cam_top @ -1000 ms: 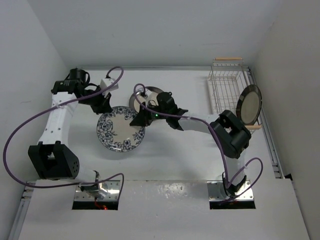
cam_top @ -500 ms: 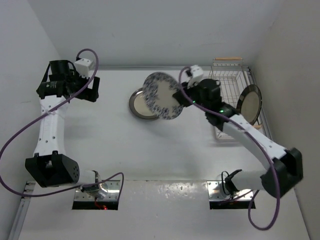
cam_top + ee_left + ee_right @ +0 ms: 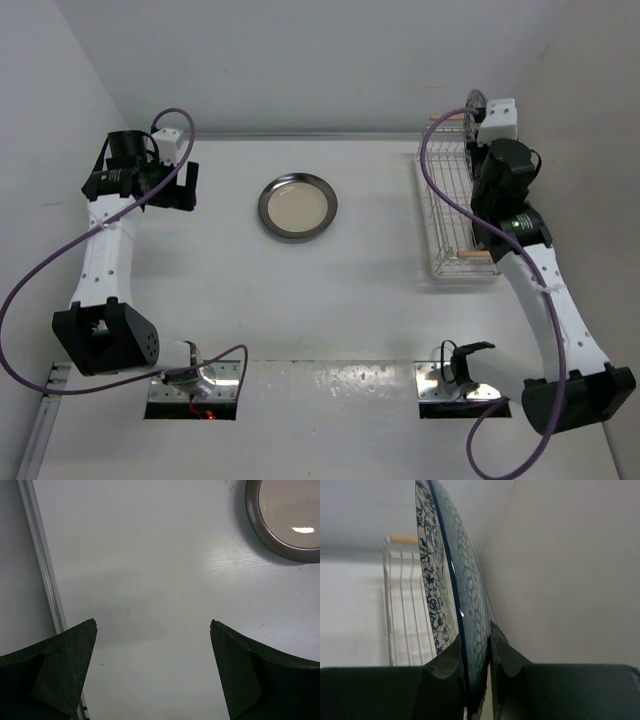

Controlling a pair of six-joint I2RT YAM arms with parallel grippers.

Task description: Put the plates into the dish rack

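A dark-rimmed, cream-centred plate (image 3: pixel 297 206) lies flat on the table; the left wrist view catches it at the top right (image 3: pixel 292 510). My left gripper (image 3: pixel 185 186) hangs open to its left over bare table (image 3: pixel 152 625), holding nothing. My right gripper (image 3: pixel 484 130) is shut on the rim of the white-and-blue floral plate (image 3: pixel 455 580), which stands on edge. Only a sliver of this plate (image 3: pixel 474 103) shows from above, at the far end of the dish rack (image 3: pixel 445 205). The rack's white wires (image 3: pixel 402 610) lie below and left of the plate.
The right wall (image 3: pixel 560 570) runs close beside the held plate. The rack has a wooden handle at its far end (image 3: pixel 452 117) and one at its near end (image 3: pixel 470 256). A metal rail (image 3: pixel 42 565) edges the table on the left.
The right arm took the floral plate from the left gripper above the table and swung it right to the rack's far end. The left gripper opened and drew back to the left.
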